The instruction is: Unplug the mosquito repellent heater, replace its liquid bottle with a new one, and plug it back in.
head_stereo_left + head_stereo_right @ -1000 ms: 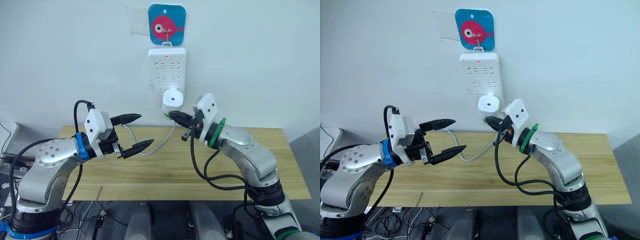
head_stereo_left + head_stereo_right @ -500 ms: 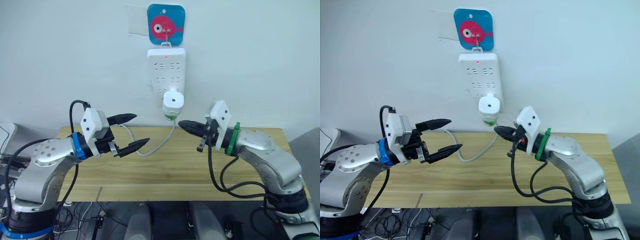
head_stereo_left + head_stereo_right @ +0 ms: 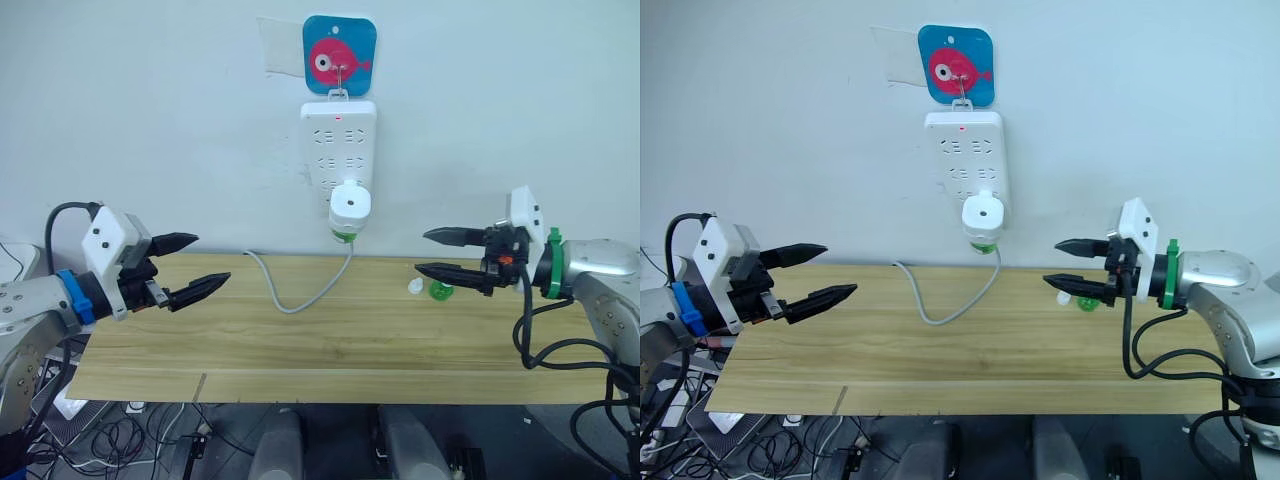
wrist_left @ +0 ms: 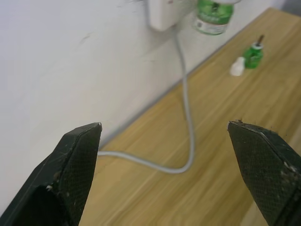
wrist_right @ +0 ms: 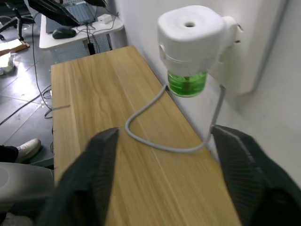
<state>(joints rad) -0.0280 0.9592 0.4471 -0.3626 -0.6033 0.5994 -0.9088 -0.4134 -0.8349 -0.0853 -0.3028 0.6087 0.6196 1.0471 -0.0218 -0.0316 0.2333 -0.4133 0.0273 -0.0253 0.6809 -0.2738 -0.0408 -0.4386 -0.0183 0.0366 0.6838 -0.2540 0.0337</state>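
The white mosquito repellent heater (image 3: pixel 350 204) sits plugged into the lowest socket of the wall power strip (image 3: pixel 339 140), with a green liquid bottle (image 3: pixel 344 236) hanging under it. The right wrist view shows the heater (image 5: pixel 190 28) and its bottle (image 5: pixel 187 84) close up. A second small green bottle (image 3: pixel 440 291) stands on the table beside a white cap (image 3: pixel 415 287). My right gripper (image 3: pixel 436 254) hovers open and empty just in front of that bottle, well right of the heater. My left gripper (image 3: pixel 192 264) is open and empty over the table's left end.
The strip's grey cable (image 3: pixel 300 293) loops down across the wooden table (image 3: pixel 330 350). A hook on a blue card with a pink fish holds the strip on the white wall. Cables and a white device lie on the floor below the table's left end.
My right gripper pulled back to the right, away from the heater, and opened from shut. My left arm swung out to the left, still open. The heater stays plugged in.
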